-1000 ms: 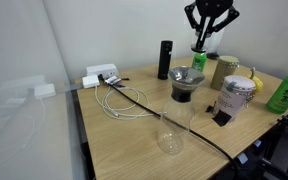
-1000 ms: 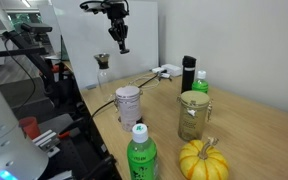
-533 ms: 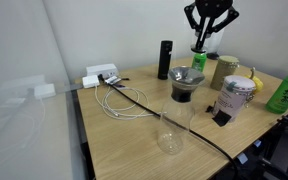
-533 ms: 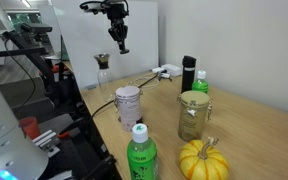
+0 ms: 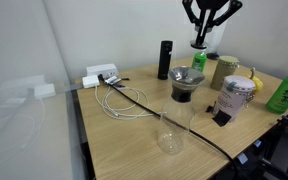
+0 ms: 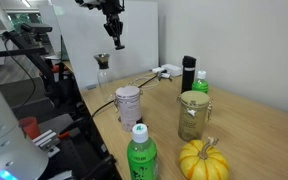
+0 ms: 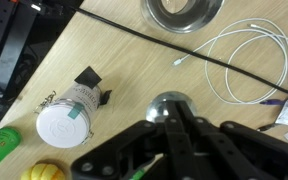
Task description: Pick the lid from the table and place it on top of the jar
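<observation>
High up and to one side of the tall clear glass jar point(image 5: 171, 128) on the wooden counter point(image 5: 119, 145), the black gripper point(image 5: 199, 42) clasps the small flat silvery-grey round lid point(image 7: 172, 103), so picking seems done while seating it on that jar remains.

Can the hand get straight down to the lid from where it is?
No need. The hand hangs high, and the wrist view shows the lid already held between its jaws. It looks shut on the lid, so don't open it yet.
</observation>
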Available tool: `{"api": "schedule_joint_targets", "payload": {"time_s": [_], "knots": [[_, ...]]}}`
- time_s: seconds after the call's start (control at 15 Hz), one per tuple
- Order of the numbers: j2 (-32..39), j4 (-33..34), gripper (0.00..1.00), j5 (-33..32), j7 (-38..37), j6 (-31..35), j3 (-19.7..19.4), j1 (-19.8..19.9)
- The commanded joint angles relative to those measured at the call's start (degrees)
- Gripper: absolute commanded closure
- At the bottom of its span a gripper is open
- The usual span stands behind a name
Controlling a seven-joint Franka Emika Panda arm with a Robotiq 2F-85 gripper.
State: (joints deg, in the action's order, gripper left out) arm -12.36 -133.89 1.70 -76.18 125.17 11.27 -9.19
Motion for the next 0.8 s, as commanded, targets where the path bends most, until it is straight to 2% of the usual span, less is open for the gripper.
{"api": "schedule_joint_targets", "payload": {"time_s": [0.0,0.4,0.73], "knots": [[-1.44,1.07,0.98,2.99,3.90,-2.64,0.58,-0.59],[-2.21,0.37,0.98,11.46,10.38,-4.18,1.06,-2.86],[-1.79,-0.19,0.98,15.53,13.86,-5.68,2.53,-4.39]]}}
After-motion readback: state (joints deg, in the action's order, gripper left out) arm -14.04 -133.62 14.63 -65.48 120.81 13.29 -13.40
